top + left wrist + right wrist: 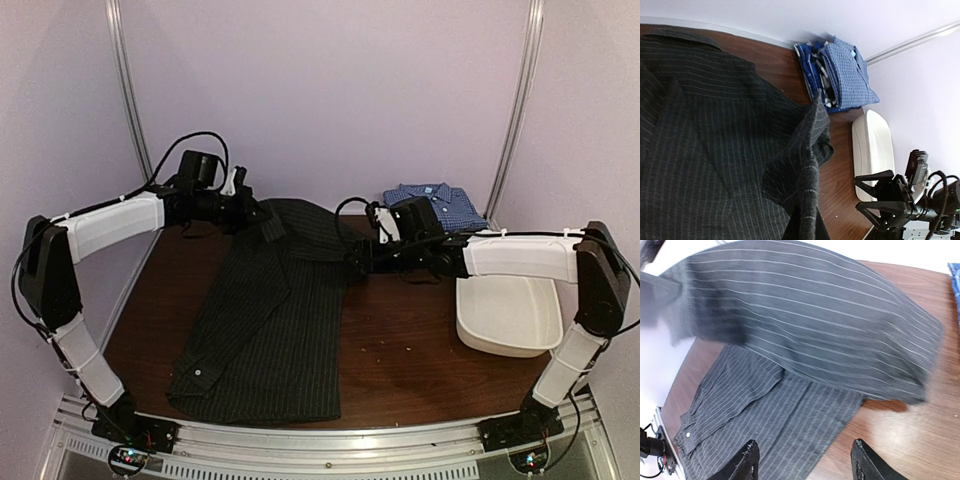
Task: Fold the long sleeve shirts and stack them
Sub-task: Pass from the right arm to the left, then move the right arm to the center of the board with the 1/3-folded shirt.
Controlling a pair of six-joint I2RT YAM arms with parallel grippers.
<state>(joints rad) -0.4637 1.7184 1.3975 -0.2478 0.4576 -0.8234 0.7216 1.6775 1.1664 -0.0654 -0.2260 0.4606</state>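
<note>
Left claw (252, 212) far left, clamped on the dark shirt (270, 320) at its collar end; cloth there is bunched and up off the desk (400, 350). Rest of the shirt lies flat mid-desk, hem at the near edge, buttoned cuff near left. Right claw (358, 262) wide, fingers (747, 462) apart with nothing between, over the shirt's right edge. Blue shirt (435, 205) folded far right, on top of a navy shirt (810, 75). Tub (508, 315) right, just nearer than that stack.
</note>
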